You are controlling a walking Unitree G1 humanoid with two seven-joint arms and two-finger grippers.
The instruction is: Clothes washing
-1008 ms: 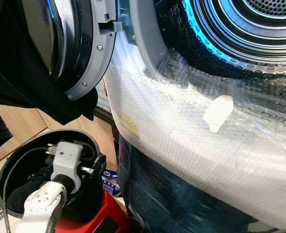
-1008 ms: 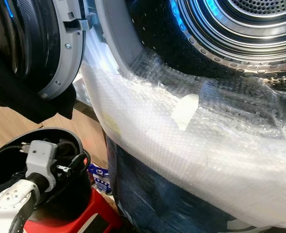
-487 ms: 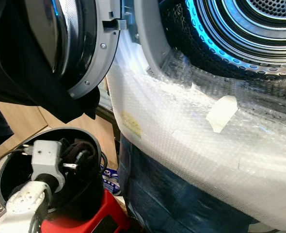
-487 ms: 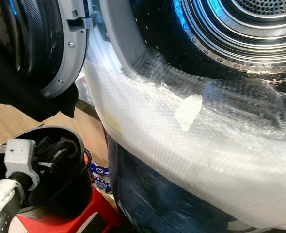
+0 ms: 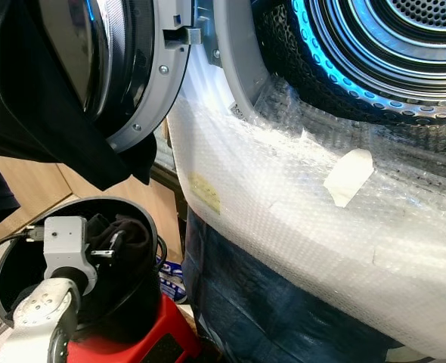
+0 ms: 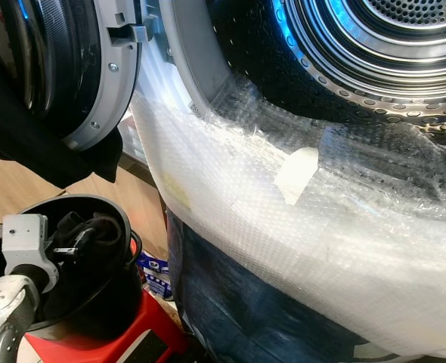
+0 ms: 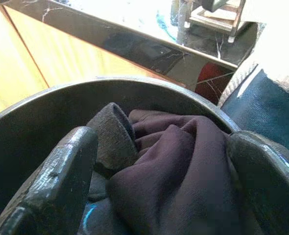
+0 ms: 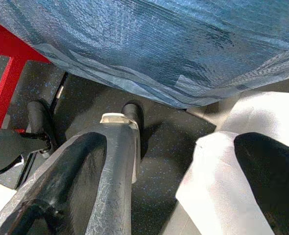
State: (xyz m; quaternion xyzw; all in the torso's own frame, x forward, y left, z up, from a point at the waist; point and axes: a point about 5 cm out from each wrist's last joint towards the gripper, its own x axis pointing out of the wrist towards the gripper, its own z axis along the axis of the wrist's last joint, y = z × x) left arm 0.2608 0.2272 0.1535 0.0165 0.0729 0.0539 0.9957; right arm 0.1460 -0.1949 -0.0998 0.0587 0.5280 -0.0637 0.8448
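The washing machine's steel drum (image 5: pixel 389 45) stands open at upper right, lit blue, with its round door (image 5: pixel 125 68) swung to the left. A black garment (image 5: pixel 41 128) hangs over that door. Below it is a black bucket (image 5: pixel 11 257) holding dark clothes (image 7: pixel 183 166). My left gripper (image 7: pixel 166 147) reaches into the bucket, open, one finger on each side of a purplish-brown fold of cloth. My right gripper (image 8: pixel 174 152) hangs low beside the machine, open and holding nothing, above the dark floor.
Bubble wrap (image 5: pixel 298 219) with a strip of tape covers the machine's front below the drum, over blue wrapping (image 5: pixel 268 302). The bucket rests on a red stool (image 5: pixel 155 340). A wooden panel (image 5: pixel 26 189) lies behind it. A metal leg (image 8: pixel 116 161) stands on the speckled floor.
My left gripper has moved left in the bucket, over the dark clothes. The head camera has shifted slightly.
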